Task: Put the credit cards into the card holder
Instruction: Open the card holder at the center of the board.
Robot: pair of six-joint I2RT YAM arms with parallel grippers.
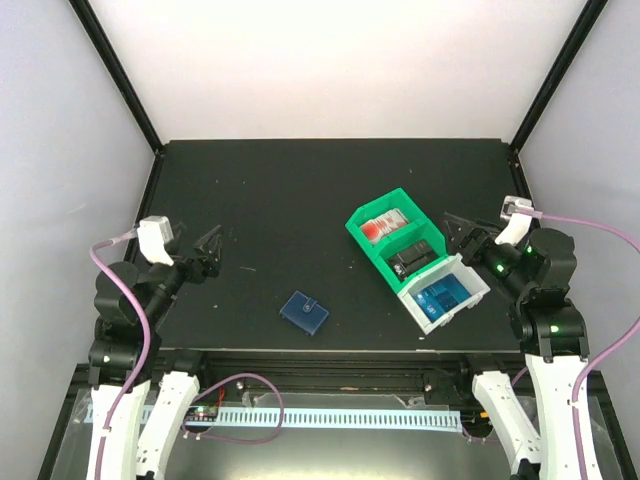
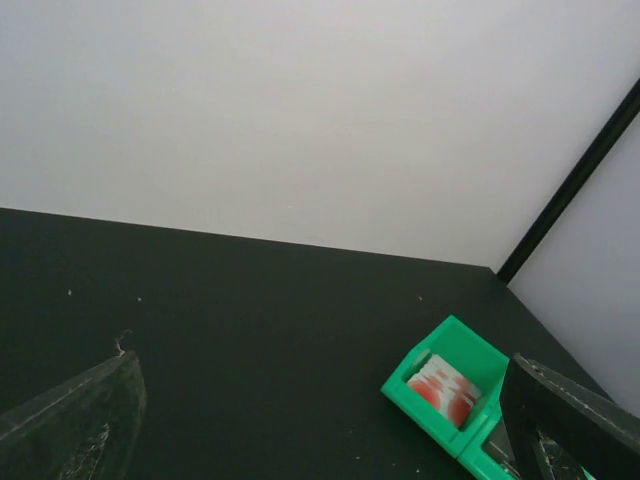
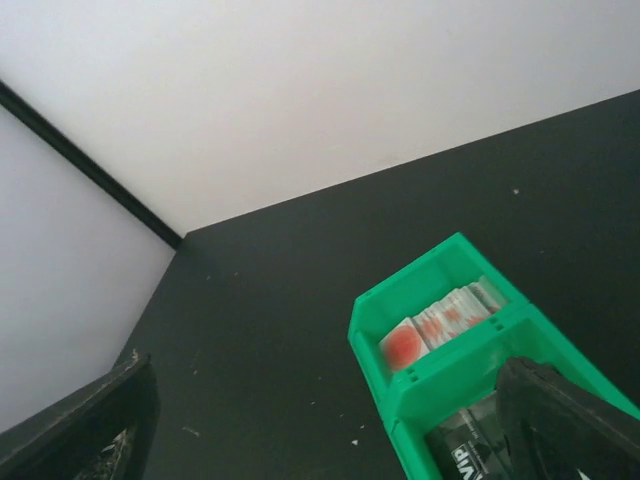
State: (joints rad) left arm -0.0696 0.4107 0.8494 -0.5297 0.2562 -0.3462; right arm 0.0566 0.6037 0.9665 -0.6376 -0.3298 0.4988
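Overhead view: black table [image 1: 260, 200], both arms at its near edge.

Card holder [image 1: 304, 311]: lies flat near the front edge, roughly midway between the two arms, with the pale clasp facing up. It touches nothing.

Credit cards [image 1: 443, 293]: bright blue, lying inside the white bin [image 1: 418, 310] at the front right of the table, well apart from the card holder. The white bin sits against the near end of the green bin [image 1: 370, 252], and the pair runs diagonally. The green bin has two compartments. The far one holds red-and-white items [image 1: 385, 228] and the near one a black item [image 1: 412, 260].

Left claw [image 1: 207, 252]: at the left side of the table, pointing toward the middle, jaws spread wide, holding nothing. In the left wrist view its fingers [image 2: 80, 420] sit in the two bottom corners with bare table between them. The green bin with the red-and-white items shows at lower right.

Right claw [image 1: 458, 235]: just beside the right side of the green bin, jaws spread wide, empty. In the right wrist view its fingers [image 3: 90, 430] are far apart, again in the bottom corners. The green bin lies between them, and the right finger partly hides the black item, which carries white lettering.
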